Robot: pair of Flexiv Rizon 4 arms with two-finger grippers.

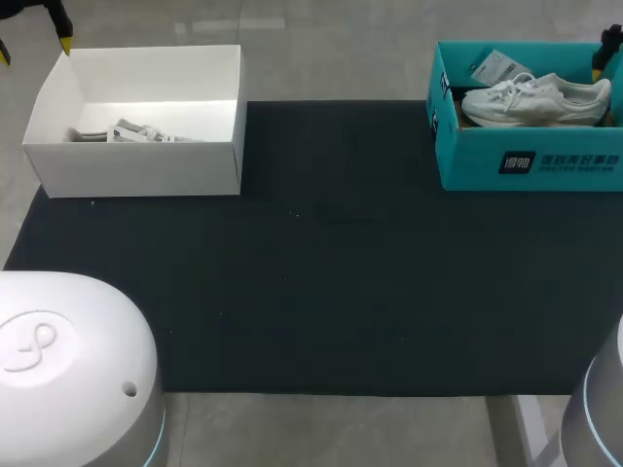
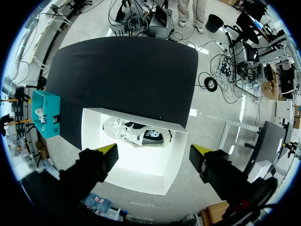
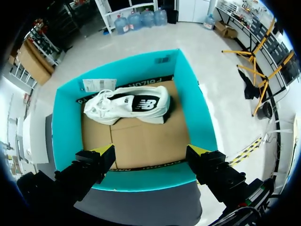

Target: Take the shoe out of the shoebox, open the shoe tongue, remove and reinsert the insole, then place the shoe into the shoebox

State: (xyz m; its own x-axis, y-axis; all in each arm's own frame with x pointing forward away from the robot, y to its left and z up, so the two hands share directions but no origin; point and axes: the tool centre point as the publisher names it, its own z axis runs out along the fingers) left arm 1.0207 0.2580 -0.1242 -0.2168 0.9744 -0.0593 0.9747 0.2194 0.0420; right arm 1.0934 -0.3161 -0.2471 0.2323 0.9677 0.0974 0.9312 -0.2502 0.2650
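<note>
A black mat point(image 1: 321, 253) covers the table, with a white box point(image 1: 136, 170) at its far left corner and a teal box point(image 1: 545, 165) at its far right. Each box holds one pale shoe standing upright on its sole, the left shoe point(image 2: 136, 133) in the white box and the right shoe point(image 3: 129, 104) in the teal one. The left gripper point(image 2: 154, 150) hangs above the white box and the right gripper point(image 3: 150, 157) above the teal box, both spread wide and holding nothing. Either shoe looks light, with a soft, yielding upper and a firmer sole, so a pinch across the heel collar or midsole would likely hold best.
</note>
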